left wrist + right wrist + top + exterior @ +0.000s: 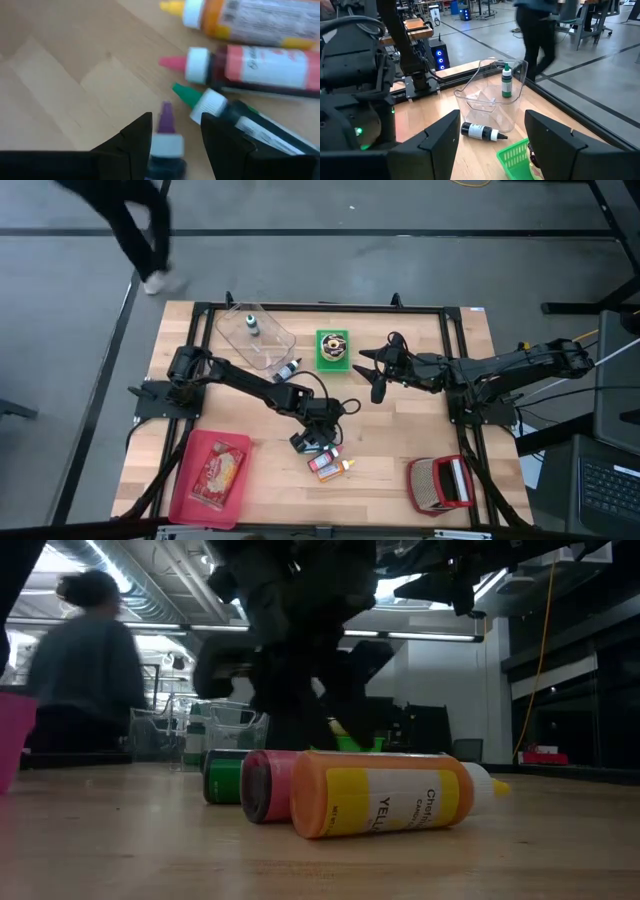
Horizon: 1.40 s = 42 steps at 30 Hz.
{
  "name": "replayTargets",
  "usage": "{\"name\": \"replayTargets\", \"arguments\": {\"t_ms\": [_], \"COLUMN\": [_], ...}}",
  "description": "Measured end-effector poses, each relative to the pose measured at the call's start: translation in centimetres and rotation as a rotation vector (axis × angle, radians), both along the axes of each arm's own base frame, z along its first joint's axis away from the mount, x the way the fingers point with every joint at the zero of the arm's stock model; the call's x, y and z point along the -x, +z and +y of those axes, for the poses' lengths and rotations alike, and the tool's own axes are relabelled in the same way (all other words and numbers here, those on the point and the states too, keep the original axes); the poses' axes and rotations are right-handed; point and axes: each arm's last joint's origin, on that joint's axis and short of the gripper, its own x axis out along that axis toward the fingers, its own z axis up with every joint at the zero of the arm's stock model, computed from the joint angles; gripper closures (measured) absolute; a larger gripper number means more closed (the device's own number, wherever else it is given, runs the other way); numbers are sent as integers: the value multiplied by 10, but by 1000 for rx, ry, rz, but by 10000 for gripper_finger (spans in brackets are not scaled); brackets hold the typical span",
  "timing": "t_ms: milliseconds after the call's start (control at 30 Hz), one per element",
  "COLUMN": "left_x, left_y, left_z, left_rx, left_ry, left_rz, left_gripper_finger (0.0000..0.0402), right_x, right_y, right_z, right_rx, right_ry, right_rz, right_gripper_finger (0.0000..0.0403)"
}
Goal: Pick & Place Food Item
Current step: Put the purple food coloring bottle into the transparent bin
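2 dark fingers (137, 137) of the left gripper (176, 142) stand apart around a purple-capped bottle (166, 145), which lies on the wood between them; whether they press on it I cannot tell. Just beside that bottle lie 3 more: a green-tipped bottle (235, 117), a pink-tipped bottle (250, 67) and an orange bottle with a yellow tip (250, 20), side by side. From table height the orange bottle (385, 795) lies nearest, with the pink (262, 783) and green (222, 777) ones behind it. From above, the left gripper (312, 442) sits low over this cluster, between a pink tray (190, 480) holding a packet (220, 470) and a red basket (440, 485). Farther back stand a clear tub (255, 340) with a small bottle (252, 326) inside, a white-capped bottle (287, 369) beside it, and a green basket (333, 348). The right gripper (378, 370) hangs part open and empty near the green basket. A person (135, 225) walks beyond the table (400, 450).
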Motion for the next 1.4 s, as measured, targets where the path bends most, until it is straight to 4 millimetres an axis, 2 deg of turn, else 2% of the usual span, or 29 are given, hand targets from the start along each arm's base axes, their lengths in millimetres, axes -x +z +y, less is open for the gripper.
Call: {"name": "replayTargets", "arguments": {"t_ms": [233,633,1067,1400], "left_x": [-3,-5,-8,-14], "left_y": [-11,-17,-34,-24], "left_z": [8,31,27,24], "left_rx": [-13,-3,20,-49], "left_ry": [27,80,50,53], "left_rz": [23,62,93,100], "left_gripper_finger": [237,243,242,232], "right_x": [0,0,0,0], "right_y": [0,0,0,0], "right_z": [0,0,0,0], "right_rx": [-3,-4,-3,0], "right_ry": [-1,7,6,7], "right_rz": [-3,-2,2,4], "right_gripper_finger": [176,176,176,176]}}
